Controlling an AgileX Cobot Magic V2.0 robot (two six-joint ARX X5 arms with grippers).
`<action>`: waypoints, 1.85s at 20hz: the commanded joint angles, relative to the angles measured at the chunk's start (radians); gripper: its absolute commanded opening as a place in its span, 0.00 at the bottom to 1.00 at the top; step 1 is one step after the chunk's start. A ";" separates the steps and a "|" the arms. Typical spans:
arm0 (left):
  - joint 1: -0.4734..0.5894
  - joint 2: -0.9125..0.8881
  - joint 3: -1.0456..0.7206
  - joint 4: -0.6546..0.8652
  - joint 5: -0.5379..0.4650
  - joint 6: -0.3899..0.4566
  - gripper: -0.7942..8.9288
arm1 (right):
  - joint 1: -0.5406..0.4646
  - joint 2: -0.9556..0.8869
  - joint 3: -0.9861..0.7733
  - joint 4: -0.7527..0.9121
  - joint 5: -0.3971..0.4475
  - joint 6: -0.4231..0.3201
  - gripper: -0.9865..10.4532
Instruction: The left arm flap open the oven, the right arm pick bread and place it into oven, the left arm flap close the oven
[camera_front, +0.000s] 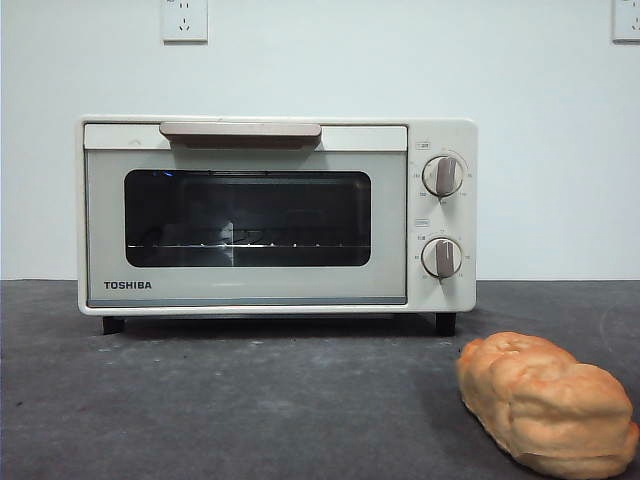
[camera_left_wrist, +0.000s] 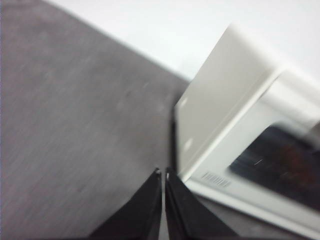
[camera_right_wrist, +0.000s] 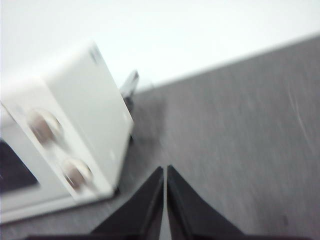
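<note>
Nothing has been started: the oven (camera_front: 277, 215) door is seen shut, handle (camera_front: 240, 133) untouched, so door-opening is judged the step in hand. The bread (camera_front: 548, 403) lies on the desk (camera_front: 230, 400) in front of the oven, off its knob side. The left hand (camera_left_wrist: 163, 173) hangs off the oven's plain side, pressed together, empty; the right hand (camera_right_wrist: 164, 169) off the knob side, likewise. Next, the handle must be reached and pulled down. Both wrist views are blurred; bread is missing from them, neither arm is caught in front.

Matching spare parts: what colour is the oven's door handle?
Beige-brown handle on the oven; front view shows it best.
</note>
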 joint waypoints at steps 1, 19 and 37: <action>0.002 0.022 0.084 -0.013 0.023 -0.023 0.10 | -0.002 0.008 0.074 -0.009 -0.001 0.021 0.09; 0.001 0.446 0.673 -0.543 0.317 0.323 0.10 | -0.001 0.467 0.707 -0.596 -0.202 -0.262 0.09; -0.045 0.542 0.785 -0.791 0.404 0.460 0.10 | 0.071 0.632 0.850 -0.937 -0.285 -0.409 0.10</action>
